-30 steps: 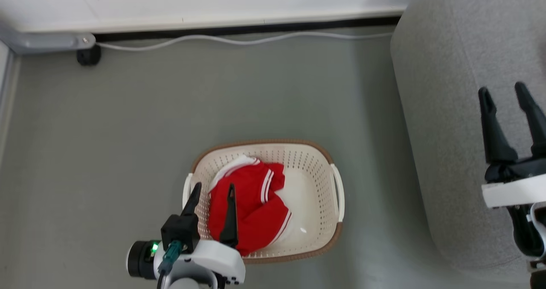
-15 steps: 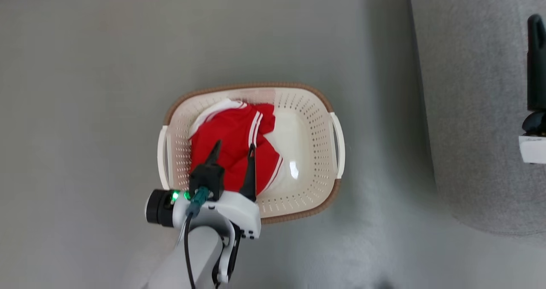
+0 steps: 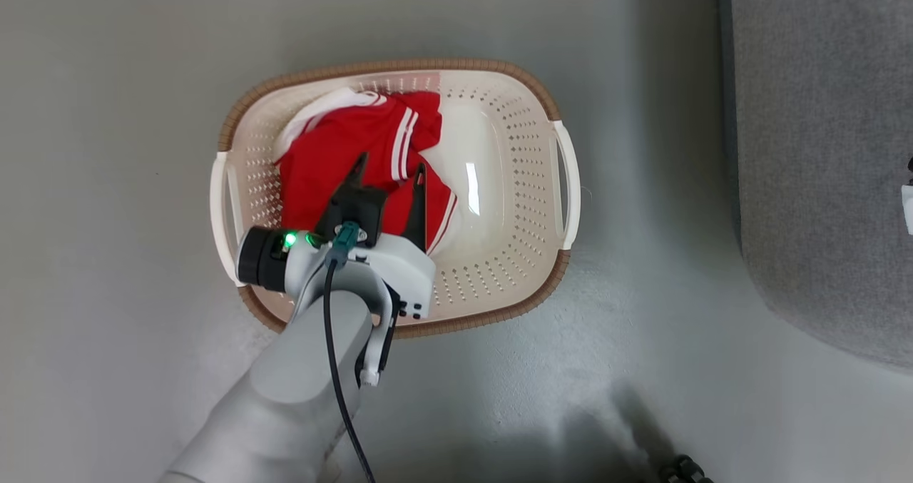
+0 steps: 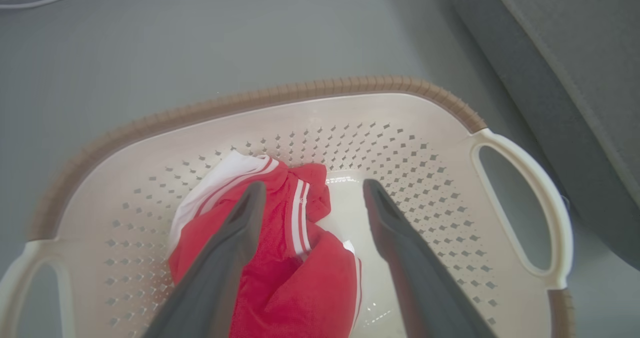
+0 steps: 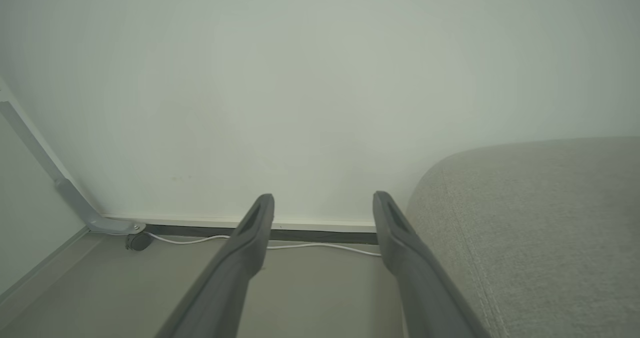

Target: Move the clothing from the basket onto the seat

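Down on the grey floor (image 3: pixel 107 183), the basket (image 3: pixel 485 317) sits to the left of the seat (image 3: pixel 820 148), with a strip of floor between them. All of the clothing (image 3: pixel 335 155) lies bunched in the basket's left half. It is red fabric with white double stripes along its edges and a white panel at the far end, and those stripes are all that can be made out on it. The right half of the basket's bottom is bare and glossy. The left gripper (image 3: pixel 391 165) hangs over the pile with its jaws spread wide and nothing pinched. In the left wrist view one of its fingers (image 4: pixel 235 248) crosses the red cloth, but I cannot tell whether it touches. The right gripper (image 5: pixel 324 198) is also spread and empty, held in the air facing a pale wall (image 5: pixel 300 78). A white cable (image 5: pixel 320 246) runs along the skirting, and the seat's rounded corner is at its right
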`<state>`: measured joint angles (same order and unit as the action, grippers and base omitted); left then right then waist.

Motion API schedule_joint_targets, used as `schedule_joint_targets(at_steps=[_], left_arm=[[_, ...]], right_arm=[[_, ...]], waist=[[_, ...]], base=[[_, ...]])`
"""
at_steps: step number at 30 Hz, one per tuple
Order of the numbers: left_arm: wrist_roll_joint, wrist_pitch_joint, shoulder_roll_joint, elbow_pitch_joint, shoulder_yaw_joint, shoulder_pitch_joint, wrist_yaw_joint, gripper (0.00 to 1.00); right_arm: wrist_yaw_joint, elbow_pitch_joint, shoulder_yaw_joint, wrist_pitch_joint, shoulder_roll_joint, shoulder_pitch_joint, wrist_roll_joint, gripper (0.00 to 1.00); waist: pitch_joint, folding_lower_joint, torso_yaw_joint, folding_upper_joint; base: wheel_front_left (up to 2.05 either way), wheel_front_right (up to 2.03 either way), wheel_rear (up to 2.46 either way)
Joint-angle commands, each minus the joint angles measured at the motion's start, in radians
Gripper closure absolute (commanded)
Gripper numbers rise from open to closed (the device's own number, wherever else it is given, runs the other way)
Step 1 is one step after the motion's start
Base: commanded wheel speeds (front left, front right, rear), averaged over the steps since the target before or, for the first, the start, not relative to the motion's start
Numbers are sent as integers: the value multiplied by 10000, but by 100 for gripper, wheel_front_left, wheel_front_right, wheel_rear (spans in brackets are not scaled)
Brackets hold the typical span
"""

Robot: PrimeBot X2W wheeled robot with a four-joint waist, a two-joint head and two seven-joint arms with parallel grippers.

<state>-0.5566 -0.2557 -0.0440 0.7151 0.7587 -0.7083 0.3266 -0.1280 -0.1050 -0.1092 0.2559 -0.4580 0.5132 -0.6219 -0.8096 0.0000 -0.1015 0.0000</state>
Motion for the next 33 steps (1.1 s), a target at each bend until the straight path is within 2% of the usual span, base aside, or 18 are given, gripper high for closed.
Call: schedule_joint_targets(at_steps=[1,11,24,33], left_arm=[[-98,-61,-62,143,-39,-184,54,0],[-1084,4,-62,2645,1696,-1676,26,0],[-2022,1841,-62,3889,3309,-3165,420,0],[-2131,3425,-62,4289,4344,-3689,1347,0]], right_arm=[[-27,-368,-107,59,-252,-130,-107,0],[-27,-834,-366,59,-204,234,-202,0],[-27,-1446,-445,59,-135,555,-301,0],[-27,-1926,-461,59,-117,538,-303,0]], waist=[[-329,0,-113,0],[-1017,0,-487,0],[-1991,0,-854,0],[-2182,0,-977,0]], base=[[0,0,0],[0,0,0],[0,0,0],[0,0,0]])
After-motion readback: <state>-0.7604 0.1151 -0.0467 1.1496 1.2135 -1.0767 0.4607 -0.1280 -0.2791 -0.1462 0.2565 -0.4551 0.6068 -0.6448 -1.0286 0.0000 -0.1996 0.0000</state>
